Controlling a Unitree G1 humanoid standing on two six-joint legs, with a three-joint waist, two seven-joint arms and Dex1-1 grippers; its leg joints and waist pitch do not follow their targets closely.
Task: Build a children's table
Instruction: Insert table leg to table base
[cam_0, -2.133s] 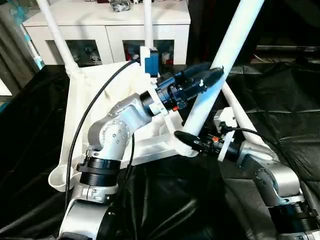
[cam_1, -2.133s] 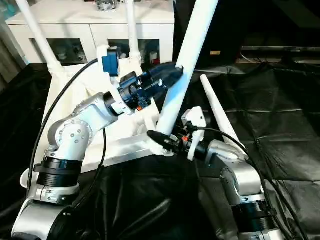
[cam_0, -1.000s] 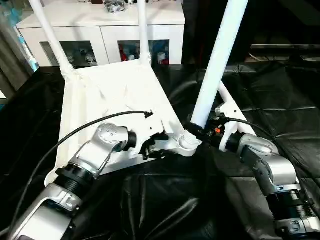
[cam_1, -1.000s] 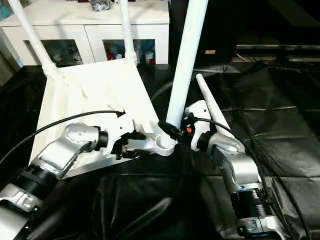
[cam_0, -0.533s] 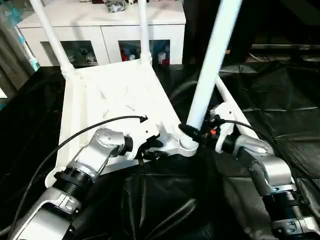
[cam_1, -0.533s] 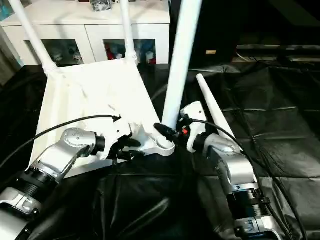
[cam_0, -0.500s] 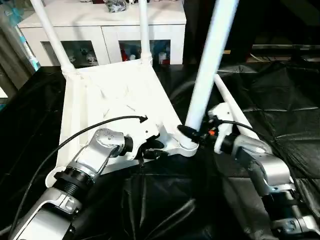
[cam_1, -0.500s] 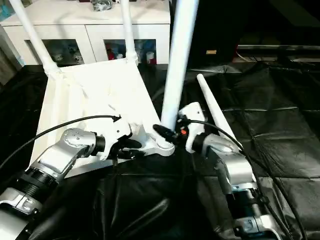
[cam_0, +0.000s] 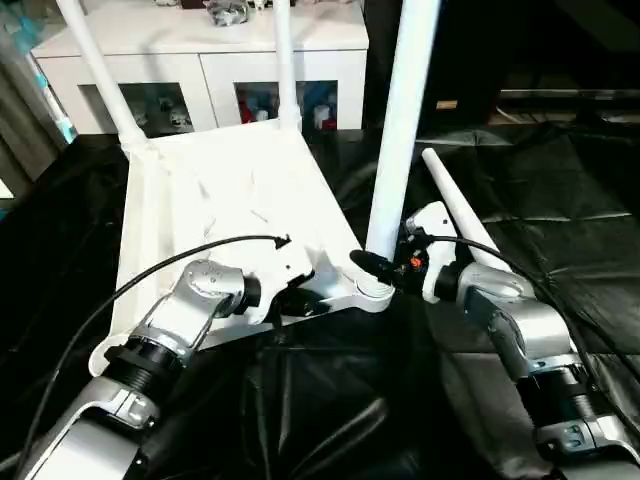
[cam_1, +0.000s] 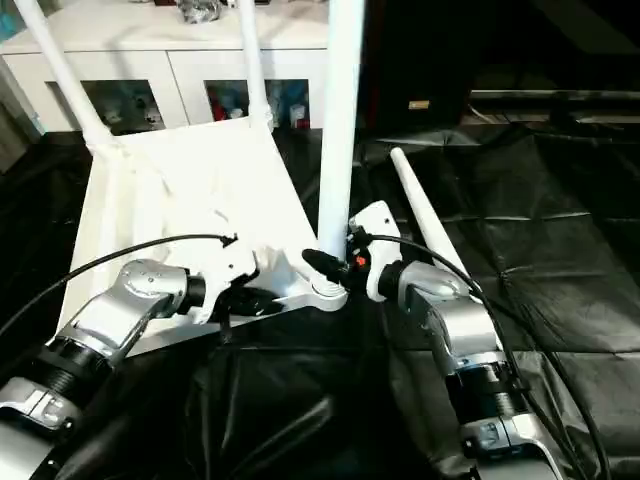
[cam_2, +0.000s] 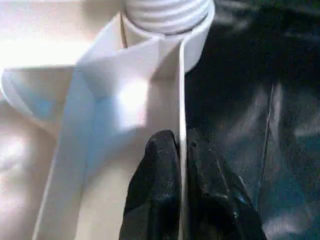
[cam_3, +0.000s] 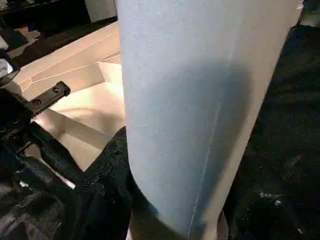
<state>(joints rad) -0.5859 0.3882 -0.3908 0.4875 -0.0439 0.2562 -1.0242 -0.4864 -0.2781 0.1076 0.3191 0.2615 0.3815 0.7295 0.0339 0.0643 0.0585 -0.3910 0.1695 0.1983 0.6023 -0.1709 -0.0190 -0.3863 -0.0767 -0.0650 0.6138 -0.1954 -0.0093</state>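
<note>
a crinkled black cloth (cam_0: 560, 180) covers the whole surface, glossy in its folds. behind it stands a white cabinet (cam_0: 215, 70) with glass doors, small coloured items dim behind the panes (cam_0: 160, 105), and grey clutter (cam_0: 232, 10) on its top.

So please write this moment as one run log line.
left gripper: shut on white plastic tabletop rim | right gripper: holding third white tubular leg upright in socket | fourth leg: lying on black cloth

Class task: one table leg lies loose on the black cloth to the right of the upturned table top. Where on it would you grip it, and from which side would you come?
Grip the loose leg around its middle, coming down from above, probably with the fingers straddling the tube crosswise. It lies flat on the black cloth, so its sides are exposed. Its far end tapers and could slip, and its near end runs behind the right gripper.
</note>
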